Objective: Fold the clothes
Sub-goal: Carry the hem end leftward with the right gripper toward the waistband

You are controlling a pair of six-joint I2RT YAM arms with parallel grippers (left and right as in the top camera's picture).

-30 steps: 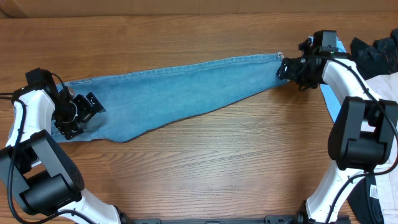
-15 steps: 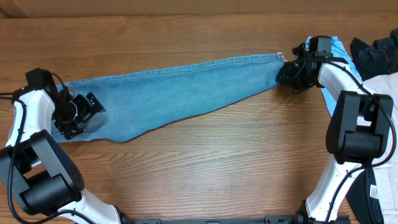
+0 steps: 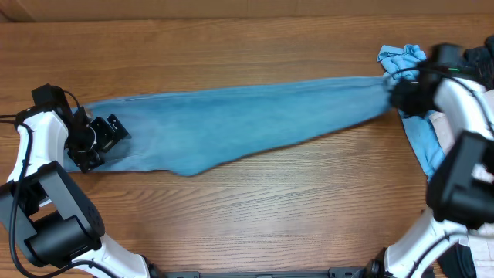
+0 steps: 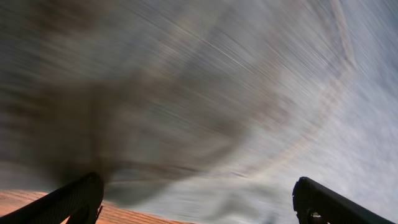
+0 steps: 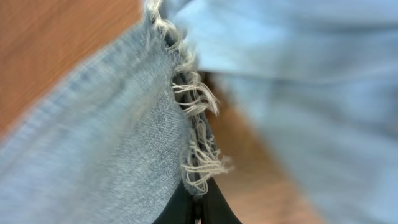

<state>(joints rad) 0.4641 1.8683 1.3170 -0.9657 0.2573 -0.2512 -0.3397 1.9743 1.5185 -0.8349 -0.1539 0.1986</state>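
Now right fingers (image 5: pixel 180 208) pinch frayed hem (image 5: pixel 196 137) of jeans (image 3: pixel 231 123); left fingers (image 4: pixel 68 199) spread wide, jeans beneath.

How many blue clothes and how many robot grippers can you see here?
jeans: 1
sky-blue cloth: 1
robot grippers: 2 (left gripper, right gripper)
Total: 4

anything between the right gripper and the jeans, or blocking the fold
Nothing visible stands between them: the right gripper is shut on the jeans at their frayed hem. A blue T-shirt lies right beside that hem and might get caught in the fold.
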